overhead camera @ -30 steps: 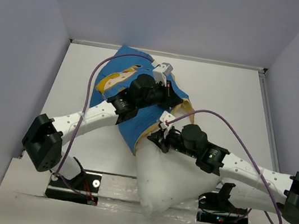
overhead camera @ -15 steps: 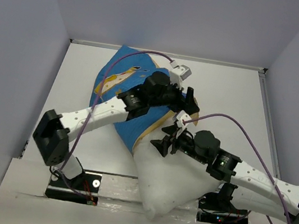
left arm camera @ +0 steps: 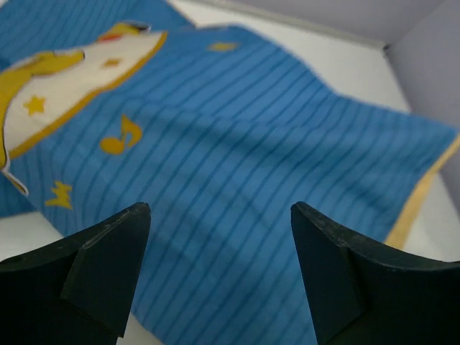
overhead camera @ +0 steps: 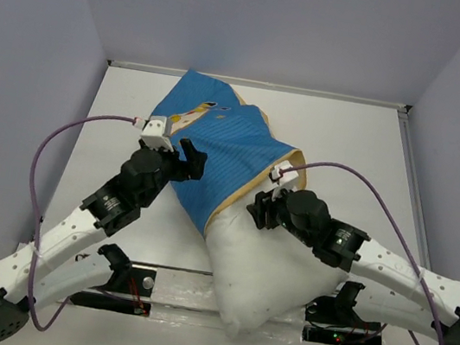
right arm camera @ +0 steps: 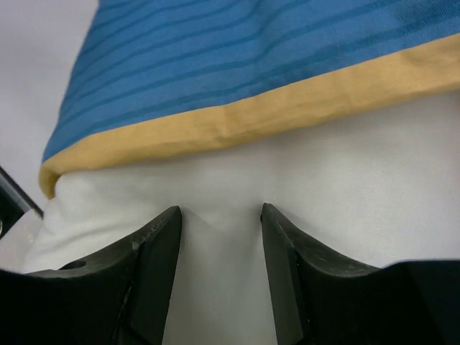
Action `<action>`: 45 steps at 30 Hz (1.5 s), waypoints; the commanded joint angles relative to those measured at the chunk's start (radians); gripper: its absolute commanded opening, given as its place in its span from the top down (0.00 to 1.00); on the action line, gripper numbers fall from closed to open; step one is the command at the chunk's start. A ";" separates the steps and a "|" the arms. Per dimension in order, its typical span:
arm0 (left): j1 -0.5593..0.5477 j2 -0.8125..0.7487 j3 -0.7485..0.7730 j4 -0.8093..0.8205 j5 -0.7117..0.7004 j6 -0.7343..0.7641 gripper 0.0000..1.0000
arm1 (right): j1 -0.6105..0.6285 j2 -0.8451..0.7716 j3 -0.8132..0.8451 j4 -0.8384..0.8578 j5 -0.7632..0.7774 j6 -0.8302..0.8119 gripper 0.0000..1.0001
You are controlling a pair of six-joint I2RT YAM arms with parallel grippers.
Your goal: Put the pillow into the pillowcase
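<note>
Left tool (left arm camera: 219, 212): fully open, empty, over pillowcase (overhead camera: 225, 150) 9 o'clock edge. Right tool (right arm camera: 220, 210): partly open, straddling pillow (overhead camera: 270, 275) fabric, not clamped.

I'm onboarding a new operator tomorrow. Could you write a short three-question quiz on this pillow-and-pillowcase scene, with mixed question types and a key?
1. True or false: part of the plump white fabric pillow sticks out of the thin blue-striped cloth pillowcase.
2. Fill in: the right claw is over the pillow, beside the pillowcase's ____ hem.
3. Pick one. The left claw, over the pillowcase's blue side, is: A) open, holding nothing; B) shut on the pillowcase; C) shut on the pillow.

Key: 1 true; 2 yellow; 3 A.
</note>
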 commanded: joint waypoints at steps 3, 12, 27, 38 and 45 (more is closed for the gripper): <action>0.015 0.091 -0.024 0.043 0.143 -0.007 0.16 | -0.205 0.212 0.107 0.033 -0.142 0.016 0.90; -0.100 0.177 0.084 0.054 0.139 0.050 0.20 | -0.357 0.494 0.427 0.223 -0.131 -0.024 1.00; -0.151 0.443 0.212 -0.033 -0.125 0.155 0.21 | -0.336 0.201 0.205 -0.016 -0.374 0.010 0.26; -0.109 0.519 0.247 0.063 -0.154 0.178 0.92 | -0.270 0.462 0.265 0.081 -0.308 0.015 0.42; -0.115 0.395 0.220 0.088 0.136 0.149 1.00 | -0.270 0.504 0.372 0.223 -0.191 0.113 1.00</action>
